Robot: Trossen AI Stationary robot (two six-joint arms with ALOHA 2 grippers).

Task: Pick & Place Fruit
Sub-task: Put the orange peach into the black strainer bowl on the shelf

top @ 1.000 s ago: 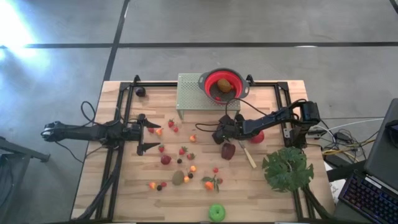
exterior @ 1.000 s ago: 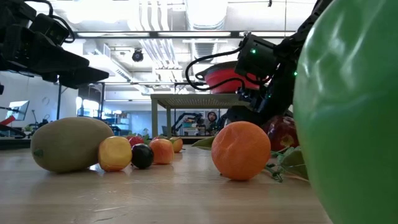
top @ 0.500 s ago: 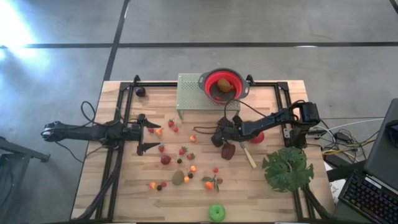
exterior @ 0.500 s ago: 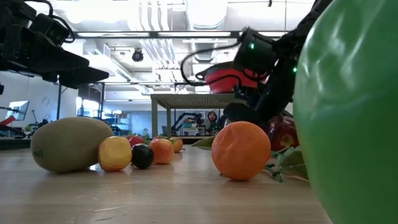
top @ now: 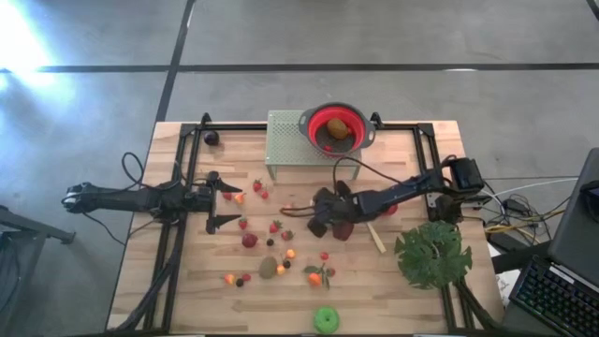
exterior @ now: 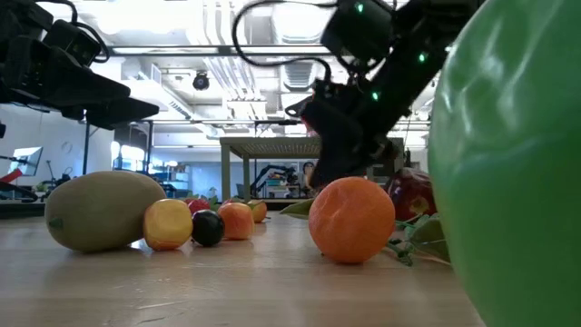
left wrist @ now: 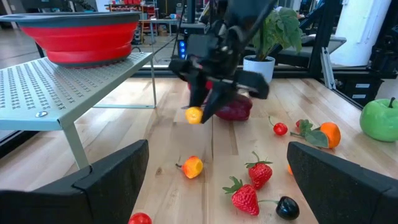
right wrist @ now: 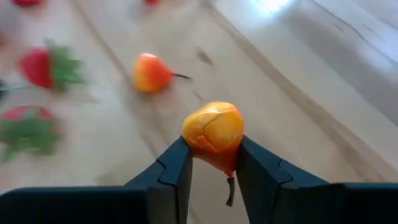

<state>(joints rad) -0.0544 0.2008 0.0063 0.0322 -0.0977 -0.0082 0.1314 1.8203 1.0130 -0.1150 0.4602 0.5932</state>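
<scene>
The right hand [top: 313, 223] is pinched shut on a small orange-yellow fruit [right wrist: 213, 134], held clear above the tabletop [top: 187, 281] near its middle, just beside a dark maroon fruit [top: 343, 227]. The red bowl [top: 338, 127] sits on a perforated metal stand [top: 290, 140] towards the far edge, up and beyond the hand, but the carry is going away from it. The left hand [top: 225, 206] waits with fingers spread wide at the left, farther from the bowl. Other fruits lie scattered across the tabletop.

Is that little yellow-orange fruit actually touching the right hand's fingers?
Touching. In the right wrist view the yellow-orange fruit sits pinched between the right hand's two dark fingers, lifted above the wooden table.
</scene>
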